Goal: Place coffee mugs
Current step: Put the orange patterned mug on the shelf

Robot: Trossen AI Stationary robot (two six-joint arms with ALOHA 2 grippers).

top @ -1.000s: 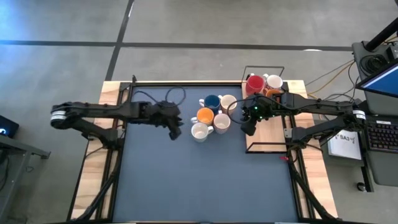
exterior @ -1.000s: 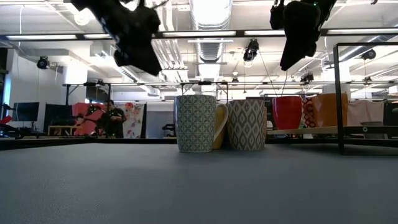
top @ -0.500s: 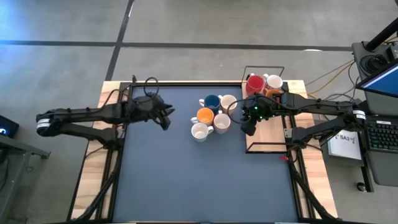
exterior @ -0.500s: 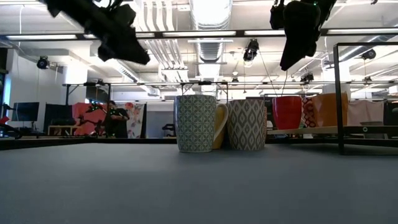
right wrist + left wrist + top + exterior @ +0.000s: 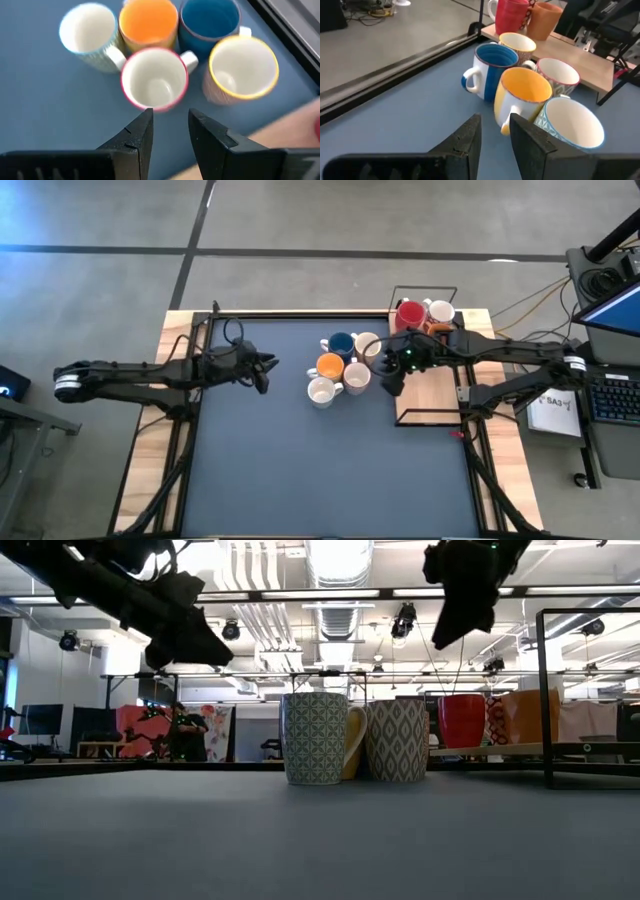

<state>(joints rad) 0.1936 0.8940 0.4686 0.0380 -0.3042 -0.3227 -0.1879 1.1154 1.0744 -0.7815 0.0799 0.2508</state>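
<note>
Five mugs stand upright in a cluster on the dark mat: blue [image 5: 341,343], cream [image 5: 367,344], orange [image 5: 330,365], a pink-rimmed white one [image 5: 357,377] and a teal-patterned white one [image 5: 320,391]. A red mug [image 5: 409,315], a white mug [image 5: 441,310] and a second orange mug [image 5: 437,329] stand on the wooden board at the right. My left gripper [image 5: 263,372] hovers left of the cluster, empty, fingers a narrow gap apart [image 5: 495,122]. My right gripper [image 5: 390,383] hangs above the cluster's right side, over the pink-rimmed mug [image 5: 155,79], also narrowly open and empty [image 5: 171,117].
A black wire frame [image 5: 428,420] stands on the wooden board [image 5: 430,395] at the table's right side. A black rail [image 5: 300,314] runs along the mat's far edge. Bare mat [image 5: 330,470] lies toward the near edge. A person [image 5: 180,732] sits far off in the room.
My left gripper has drawn back from the mug cluster toward the table's left edge, staying raised. My right gripper has shifted a little left, toward the cluster. The mugs have stayed where they were.
</note>
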